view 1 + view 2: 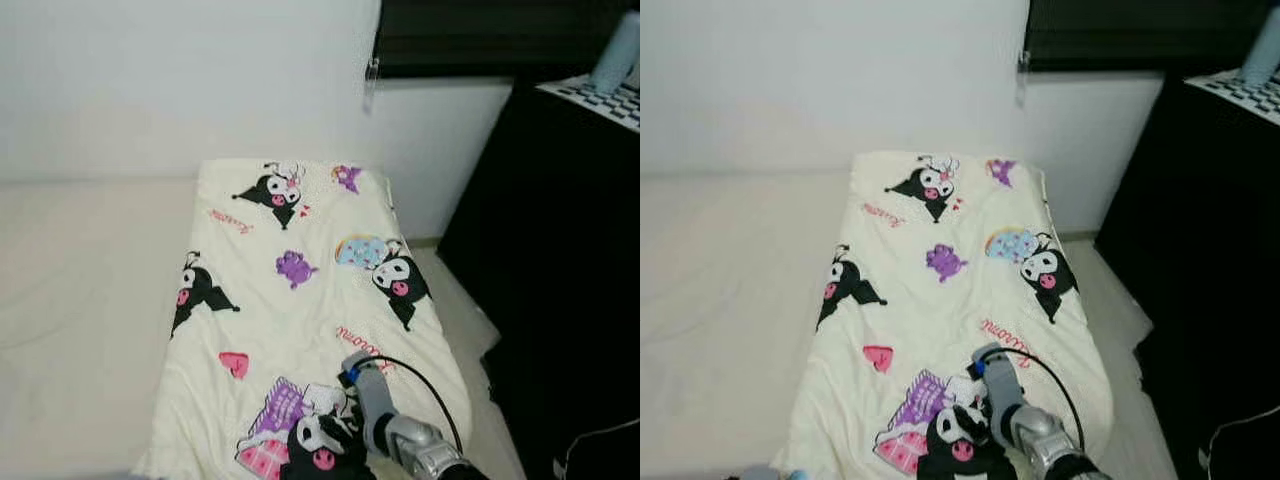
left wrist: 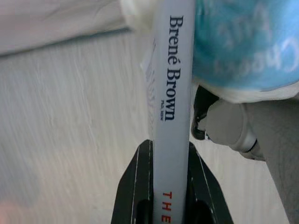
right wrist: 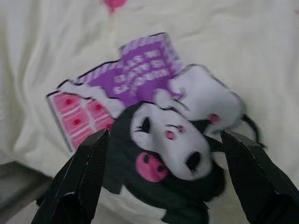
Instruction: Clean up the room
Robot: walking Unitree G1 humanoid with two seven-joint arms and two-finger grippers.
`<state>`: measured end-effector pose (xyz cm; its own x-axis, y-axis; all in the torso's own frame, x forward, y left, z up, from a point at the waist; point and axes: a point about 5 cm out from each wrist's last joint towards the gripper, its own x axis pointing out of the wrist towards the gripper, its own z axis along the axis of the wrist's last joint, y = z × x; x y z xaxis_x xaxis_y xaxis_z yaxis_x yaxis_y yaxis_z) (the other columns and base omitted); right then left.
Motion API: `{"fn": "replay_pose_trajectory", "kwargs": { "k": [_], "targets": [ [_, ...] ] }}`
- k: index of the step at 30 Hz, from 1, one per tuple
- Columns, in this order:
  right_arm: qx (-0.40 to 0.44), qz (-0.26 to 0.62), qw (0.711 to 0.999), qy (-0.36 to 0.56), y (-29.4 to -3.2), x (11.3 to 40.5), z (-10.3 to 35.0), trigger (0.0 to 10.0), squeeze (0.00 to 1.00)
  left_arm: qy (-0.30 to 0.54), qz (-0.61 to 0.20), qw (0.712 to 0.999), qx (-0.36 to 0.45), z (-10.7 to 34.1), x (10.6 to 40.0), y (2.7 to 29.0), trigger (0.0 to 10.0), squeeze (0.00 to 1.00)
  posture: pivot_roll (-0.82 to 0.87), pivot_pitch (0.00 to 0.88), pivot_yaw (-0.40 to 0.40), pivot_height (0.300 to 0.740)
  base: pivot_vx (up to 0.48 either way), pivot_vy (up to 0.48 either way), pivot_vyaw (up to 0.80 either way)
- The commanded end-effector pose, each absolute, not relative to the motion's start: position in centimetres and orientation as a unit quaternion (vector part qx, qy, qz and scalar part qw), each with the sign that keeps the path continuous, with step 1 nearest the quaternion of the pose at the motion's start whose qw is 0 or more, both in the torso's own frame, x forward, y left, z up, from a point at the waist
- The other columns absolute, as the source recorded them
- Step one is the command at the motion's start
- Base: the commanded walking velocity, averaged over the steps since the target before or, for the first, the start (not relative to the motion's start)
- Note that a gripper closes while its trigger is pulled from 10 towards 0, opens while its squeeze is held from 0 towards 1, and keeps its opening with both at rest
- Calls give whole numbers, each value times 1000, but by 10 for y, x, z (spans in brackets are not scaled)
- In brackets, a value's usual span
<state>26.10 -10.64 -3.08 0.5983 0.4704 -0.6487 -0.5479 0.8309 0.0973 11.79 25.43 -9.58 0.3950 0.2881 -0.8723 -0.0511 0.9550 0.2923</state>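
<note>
Judging from how things lie, you are only partway through the tidy-up: the cartoon-print blanket (image 1: 300, 320) already lies spread flat along the mattress (image 1: 80, 300), while a book (image 2: 172, 107) is not yet put away. Your left gripper (image 2: 170, 196) is clamped on that book, both black fingers pressing its grey spine, with something light blue just beside it that I cannot identify. Your right gripper (image 3: 163, 177) hovers just above the blanket's near end, fingers spread wide with nothing between them, over the black-and-white character print. No bin, box or basket appears, so the book's proper place remains unsettled. Dark furniture (image 1: 560, 260) stands to your right.
</note>
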Motion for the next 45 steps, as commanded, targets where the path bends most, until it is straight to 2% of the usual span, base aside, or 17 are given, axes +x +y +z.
{"fn": "replay_pose_trajectory", "kwargs": {
  "k": [1,11,21,23,24,25,26,31,45],
  "targets": [
    [-73,287,882,366,-108,250,-40,10000,0,555,102,819,104,-99,109,253,10000,0,-51,77,-51,740,0,-379,775],
    [-86,312,872,366,-103,247,-42,10000,0,550,98,823,101,-100,111,248,10000,0,-55,75,-49,740,0,-38,775],
    [-78,305,875,369,-103,246,-43,10000,0,552,83,825,92,-100,114,245,10000,0,-51,75,-49,740,0,-480,775],
    [-68,272,879,385,-113,243,-48,10000,0,552,85,824,95,-100,114,246,10000,0,-48,77,-49,740,0,-480,775],
    [-65,231,881,407,-125,236,-54,10000,0,549,94,825,90,-99,113,248,10000,0,-39,77,-51,740,0,0,775],
    [-65,231,881,407,-125,236,-54,10000,0,549,94,825,90,-99,113,248,10000,0,-39,77,-51,740,0,0,775],
    [-46,183,883,429,-137,228,-61,10000,0,549,95,825,90,-99,113,250,10000,0,-32,80,-55,740,0,0,775],
    [-5,116,882,457,-154,213,-71,10000,0,549,97,826,86,-97,116,252,10000,0,-20,86,-61,740,0,0,775],
    [1,103,876,472,-160,204,-76,10000,0,552,94,823,93,-99,109,251,10000,0,-24,72,-64,740,0,0,775]
  ]
}}
